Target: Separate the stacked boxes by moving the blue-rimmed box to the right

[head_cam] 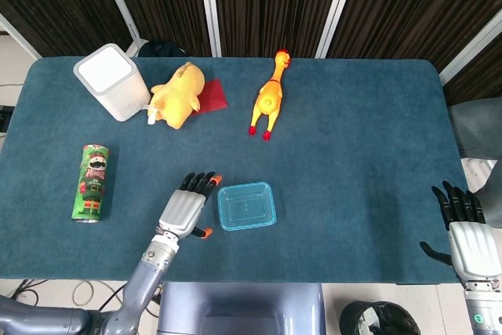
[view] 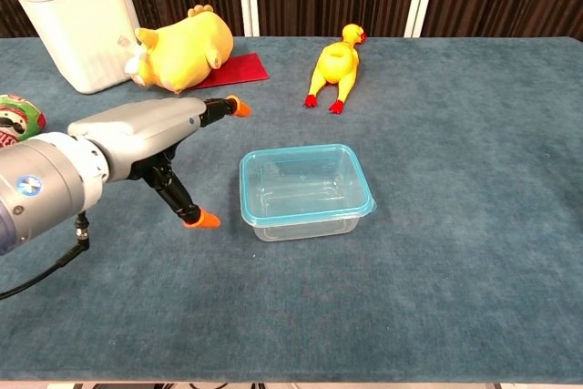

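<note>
The head view looks steeply down from above the near edge, taking in the whole desk (head_cam: 376,154) to its far edge and the curtains. The chest view sits low at the near edge, facing the far edge, much closer. Both share the box (head_cam: 246,205) (view: 305,190) and the desk's middle.
</note>
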{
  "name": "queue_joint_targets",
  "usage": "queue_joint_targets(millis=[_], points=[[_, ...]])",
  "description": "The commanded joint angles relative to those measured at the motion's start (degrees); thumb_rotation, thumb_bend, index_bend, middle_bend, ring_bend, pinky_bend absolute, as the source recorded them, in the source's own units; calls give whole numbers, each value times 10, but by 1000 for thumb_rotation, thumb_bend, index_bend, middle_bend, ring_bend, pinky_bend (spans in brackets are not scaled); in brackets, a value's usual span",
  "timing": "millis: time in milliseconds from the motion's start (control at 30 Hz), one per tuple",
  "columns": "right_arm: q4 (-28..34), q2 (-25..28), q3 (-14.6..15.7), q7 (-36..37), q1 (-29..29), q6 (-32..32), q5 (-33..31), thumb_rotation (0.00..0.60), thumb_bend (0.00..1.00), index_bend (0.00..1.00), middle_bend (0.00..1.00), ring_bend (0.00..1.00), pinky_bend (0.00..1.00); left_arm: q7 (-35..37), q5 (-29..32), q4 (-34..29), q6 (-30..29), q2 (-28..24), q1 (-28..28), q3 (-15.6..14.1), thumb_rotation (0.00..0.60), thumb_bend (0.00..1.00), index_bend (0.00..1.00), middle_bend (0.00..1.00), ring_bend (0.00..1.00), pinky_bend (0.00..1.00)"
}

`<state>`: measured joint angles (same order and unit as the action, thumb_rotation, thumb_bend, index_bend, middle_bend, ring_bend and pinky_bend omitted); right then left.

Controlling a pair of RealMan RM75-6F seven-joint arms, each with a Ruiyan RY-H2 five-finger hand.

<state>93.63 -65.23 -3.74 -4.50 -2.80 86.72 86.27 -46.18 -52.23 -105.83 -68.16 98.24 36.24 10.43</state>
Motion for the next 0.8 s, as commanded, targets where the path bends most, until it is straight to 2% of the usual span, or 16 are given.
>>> queue_joint_targets(millis=[33, 533, 800], points=[[1, 0, 0, 1, 0, -1, -1, 600, 148, 0, 0, 0, 0, -2, 6, 4, -4, 8, 5, 0, 600, 0, 0, 0, 0, 0], [5, 3, 2, 6, 0, -6, -3, 600, 147, 0, 0, 0, 0, -4, 24, 57, -8, 71, 36, 1, 600, 3, 0, 0, 0, 0], [7, 5, 3, 11, -1, -9, -3, 600, 147, 0, 0, 0, 0, 8, 13, 123, -6, 118, 59, 19, 600, 34, 0, 0, 0, 0]])
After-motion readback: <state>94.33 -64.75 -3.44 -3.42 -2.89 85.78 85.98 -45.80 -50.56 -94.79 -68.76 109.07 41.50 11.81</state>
